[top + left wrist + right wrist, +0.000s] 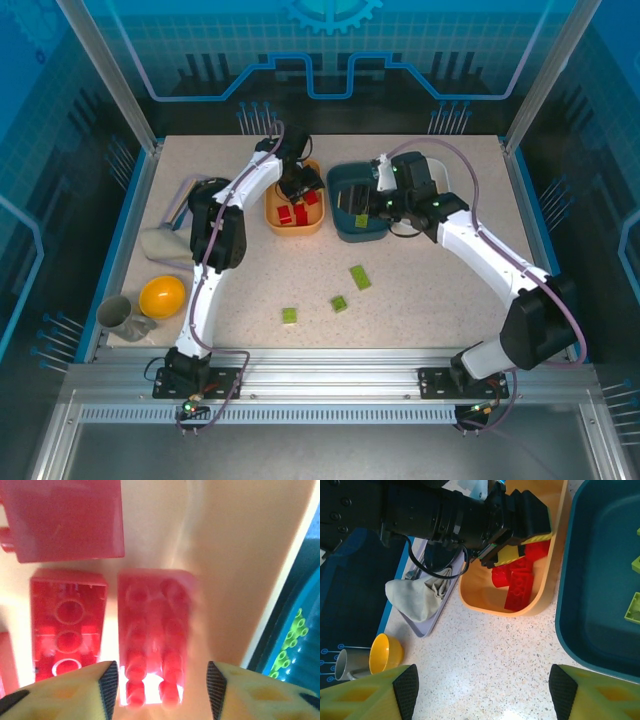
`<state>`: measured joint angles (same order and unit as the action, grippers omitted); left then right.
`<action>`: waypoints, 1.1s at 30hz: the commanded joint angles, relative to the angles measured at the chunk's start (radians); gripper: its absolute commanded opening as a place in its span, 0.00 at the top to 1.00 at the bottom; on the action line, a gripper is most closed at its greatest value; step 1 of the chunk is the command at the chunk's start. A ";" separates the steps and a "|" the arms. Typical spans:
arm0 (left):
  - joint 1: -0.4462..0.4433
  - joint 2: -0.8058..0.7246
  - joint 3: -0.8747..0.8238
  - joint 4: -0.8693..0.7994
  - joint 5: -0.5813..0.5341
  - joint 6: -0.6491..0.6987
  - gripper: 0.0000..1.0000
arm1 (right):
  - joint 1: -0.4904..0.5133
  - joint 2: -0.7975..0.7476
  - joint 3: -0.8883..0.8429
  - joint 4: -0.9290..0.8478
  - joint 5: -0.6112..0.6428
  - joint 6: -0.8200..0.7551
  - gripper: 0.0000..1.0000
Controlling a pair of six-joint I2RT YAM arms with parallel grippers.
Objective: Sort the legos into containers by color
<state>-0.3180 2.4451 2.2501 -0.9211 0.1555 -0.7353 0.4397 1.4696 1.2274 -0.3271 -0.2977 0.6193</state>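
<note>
Left jaws hang open over the orange tub (272, 212), a red brick (152, 630) lengthwise between them, while the nearest green brick (360, 277) lies in the dark teal tub, right of the orange one, closer to the right jaws, likewise open and empty.

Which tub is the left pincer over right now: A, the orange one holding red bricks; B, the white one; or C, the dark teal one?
A: the left pincer hangs open inside the orange tub, with red bricks lying just beneath it.
</note>
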 commanded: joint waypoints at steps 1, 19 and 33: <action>0.007 -0.039 0.011 -0.035 0.009 -0.005 0.36 | 0.017 -0.005 0.039 -0.047 0.038 -0.060 0.28; -0.094 -0.726 -0.748 0.191 -0.076 -0.111 0.26 | 0.186 -0.066 -0.103 -0.455 0.468 -0.397 0.30; -0.252 -1.145 -1.313 0.350 -0.065 -0.216 0.24 | 0.286 0.299 -0.062 -0.468 0.468 -0.350 0.31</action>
<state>-0.5632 1.3460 0.9665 -0.6178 0.0944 -0.9184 0.7200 1.7363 1.1305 -0.7708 0.1574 0.2554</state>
